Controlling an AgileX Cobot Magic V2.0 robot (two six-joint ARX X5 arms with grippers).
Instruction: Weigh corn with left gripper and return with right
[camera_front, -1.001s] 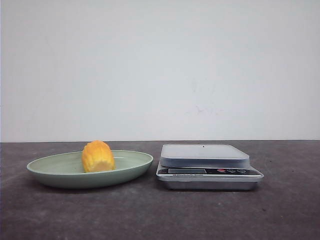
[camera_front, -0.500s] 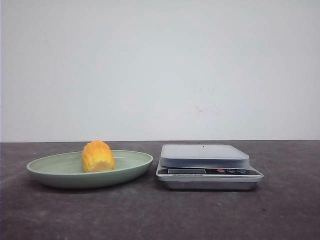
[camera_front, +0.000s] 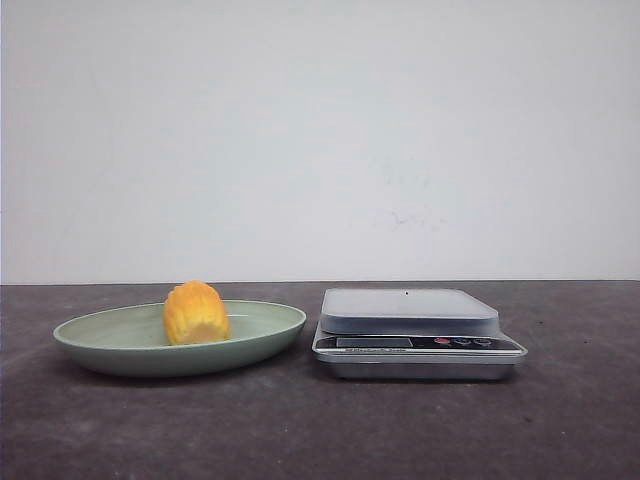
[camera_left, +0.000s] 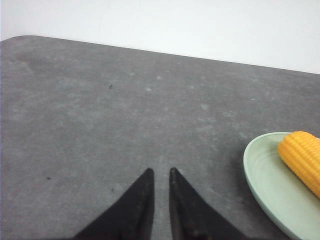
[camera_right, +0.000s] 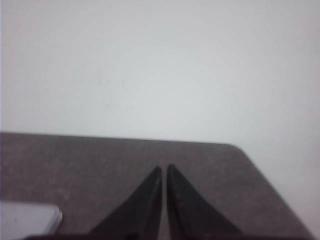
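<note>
The corn (camera_front: 196, 313), a stubby yellow-orange cob, lies in a pale green plate (camera_front: 275, 330) at the left of the table. The silver kitchen scale (camera_front: 410, 310) stands just right of the plate with nothing on its platform. Neither arm shows in the front view. In the left wrist view my left gripper (camera_left: 161, 172) hovers over bare table, its fingers nearly together and holding nothing, with the plate (camera_left: 265, 190) and the corn (camera_left: 302, 160) off to one side. My right gripper (camera_right: 164, 167) is shut and empty, high above the table and away from the scale (camera_right: 27, 217).
The table top (camera_front: 320, 430) is dark grey, with a plain white wall behind it. Its rounded far corner (camera_right: 240, 150) shows in the right wrist view.
</note>
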